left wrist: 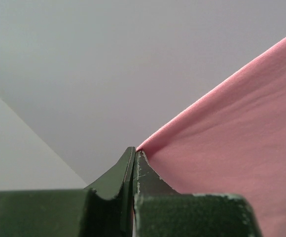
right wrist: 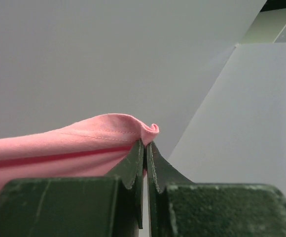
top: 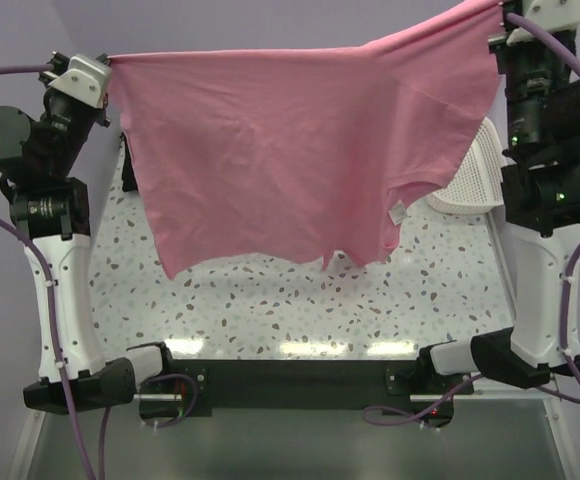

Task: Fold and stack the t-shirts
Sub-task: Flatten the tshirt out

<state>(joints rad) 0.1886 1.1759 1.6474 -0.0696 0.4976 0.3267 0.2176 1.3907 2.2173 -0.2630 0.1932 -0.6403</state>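
A pink t-shirt [top: 290, 150] hangs spread out in the air above the table, held by two corners. My left gripper [top: 108, 62] is shut on its left corner; in the left wrist view the gripper [left wrist: 134, 154] pinches the fabric edge [left wrist: 232, 138] at the fingertips. High at the right, my right gripper [top: 500, 12] is shut on the other corner; in the right wrist view that gripper [right wrist: 146, 145] clamps a hemmed fold of the pink t-shirt [right wrist: 84, 138]. The shirt's lower edge hangs just over the table. Only a sliver of a black garment shows.
A white lattice basket [top: 475, 175] stands at the right, partly behind the shirt. The speckled table [top: 270, 300] lies under the shirt. A dark object [top: 128, 175] shows at the left, mostly covered by the hanging fabric.
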